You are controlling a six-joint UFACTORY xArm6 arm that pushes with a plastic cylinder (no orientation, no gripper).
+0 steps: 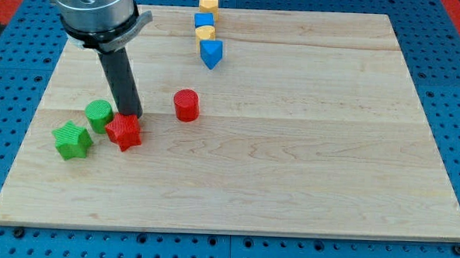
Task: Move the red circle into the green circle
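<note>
The red circle (186,104) stands on the wooden board (291,147), left of centre. The green circle (99,115) stands near the board's left side, well to the left of the red circle. My tip (132,115) is between them, at the upper edge of a red star-shaped block (124,131) and just right of the green circle. The rod rises up and to the left to the arm's grey body (95,10). The red circle is apart from my tip, to its right.
A green star-shaped block (72,140) lies left of and below the green circle. At the view's top stand a yellow block (209,4), a blue block (204,20), another yellow block (205,33) and a blue triangular block (211,53).
</note>
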